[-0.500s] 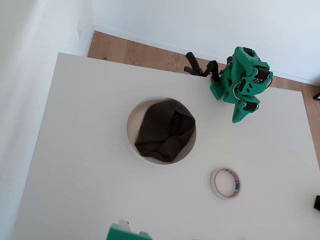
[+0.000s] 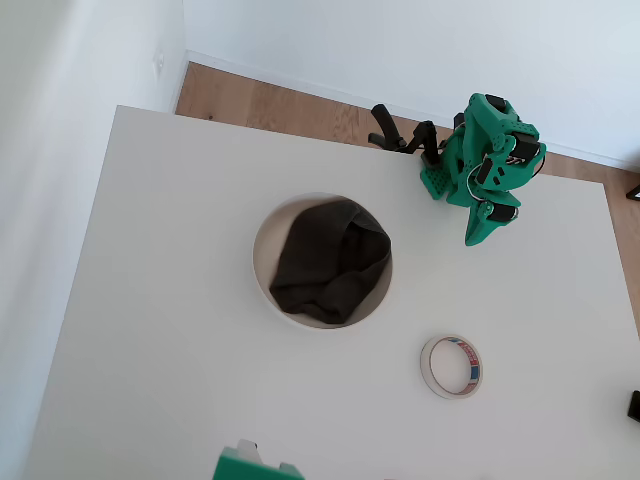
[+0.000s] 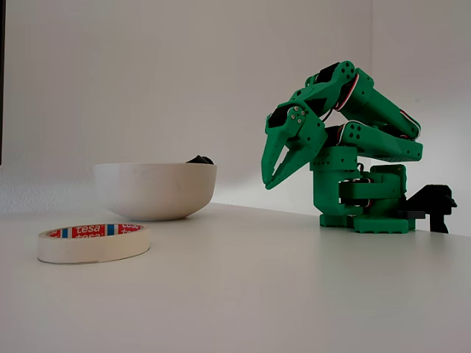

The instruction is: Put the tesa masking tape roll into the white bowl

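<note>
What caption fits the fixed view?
Folded green arm, gripper shut above the table, white bowl and tesa masking tape roll untouched.

A white table point(image 2: 180, 330) fills most of the overhead view, its matte top evenly lit by soft daylight. Beyond its far edge runs a strip of light wooden floor point(image 2: 270, 100), meeting a white wall point(image 2: 400, 40) along a pale skirting board. In the fixed view, a plain white wall point(image 3: 147, 73) rises behind the tabletop.
</note>
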